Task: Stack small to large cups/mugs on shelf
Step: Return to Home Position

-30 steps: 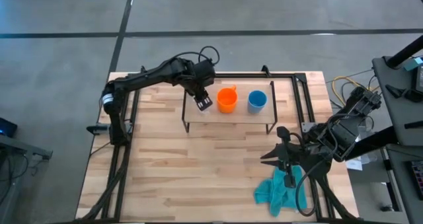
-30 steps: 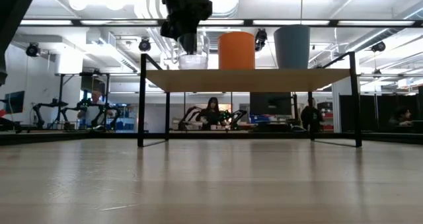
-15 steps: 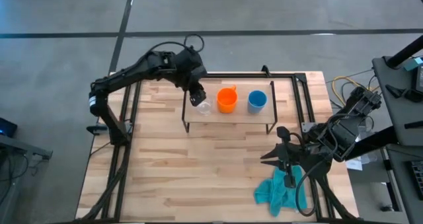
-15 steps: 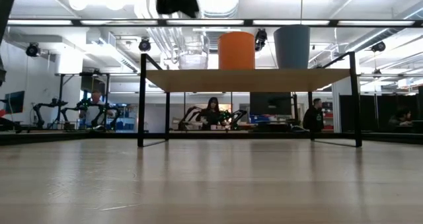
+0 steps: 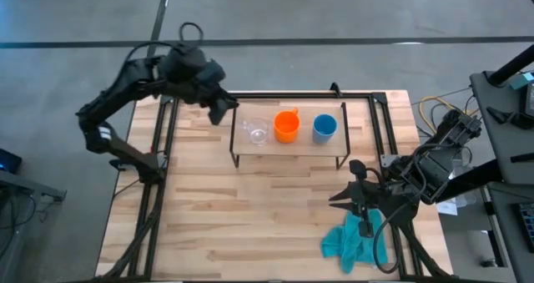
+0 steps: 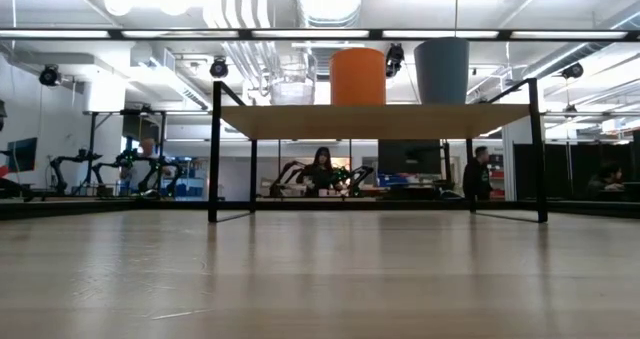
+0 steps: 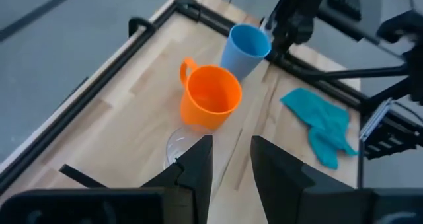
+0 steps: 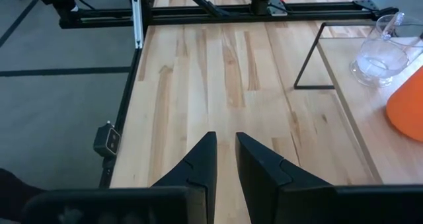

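Observation:
Three cups stand in a row on their bases on the light-wood shelf: the clear cup, the orange handled cup and the blue cup. The low view shows the same clear cup, orange cup and blue cup on the shelf board. My left gripper hangs open beyond the shelf's far left corner, off the cups; its wrist view looks down on the clear cup. My right gripper waits near the table's right near corner, fingers slightly apart.
A teal cloth lies crumpled on the table just near of my right gripper. The black frame runs around the table's edges. Bare wood lies between the shelf and the table's near edge. People stand in the room behind the table.
My left gripper has come away from the clear cup, risen out of the low view and drawn back toward the table's far left. The clear cup stays standing on the shelf's left end beside the orange cup.

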You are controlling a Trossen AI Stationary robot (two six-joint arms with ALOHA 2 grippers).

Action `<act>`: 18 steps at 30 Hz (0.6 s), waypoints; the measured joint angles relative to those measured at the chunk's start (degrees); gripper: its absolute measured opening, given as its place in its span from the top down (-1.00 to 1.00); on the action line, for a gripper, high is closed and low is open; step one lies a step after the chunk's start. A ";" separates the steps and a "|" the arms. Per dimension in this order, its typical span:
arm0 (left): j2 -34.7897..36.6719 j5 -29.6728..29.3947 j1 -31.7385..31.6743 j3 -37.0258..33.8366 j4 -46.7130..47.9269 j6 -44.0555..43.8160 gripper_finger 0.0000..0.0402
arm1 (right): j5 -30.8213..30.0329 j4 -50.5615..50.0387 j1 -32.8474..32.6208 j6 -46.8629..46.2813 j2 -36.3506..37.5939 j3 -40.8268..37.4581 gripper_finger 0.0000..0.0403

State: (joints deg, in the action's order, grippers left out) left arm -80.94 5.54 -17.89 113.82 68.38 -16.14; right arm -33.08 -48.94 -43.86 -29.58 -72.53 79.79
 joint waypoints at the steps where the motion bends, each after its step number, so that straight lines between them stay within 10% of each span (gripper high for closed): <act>1: 0.69 0.00 0.00 0.00 -0.04 0.00 0.55 | 0.00 0.00 0.00 0.00 0.00 0.00 0.74; 18: 9.12 0.07 0.00 -0.31 0.99 -0.07 0.55 | 0.04 4.99 -0.15 2.44 3.38 9.39 0.74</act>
State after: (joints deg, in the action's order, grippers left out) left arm -71.83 5.61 -17.89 113.51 69.37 -16.21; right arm -33.04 -43.94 -44.01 -27.15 -69.15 89.17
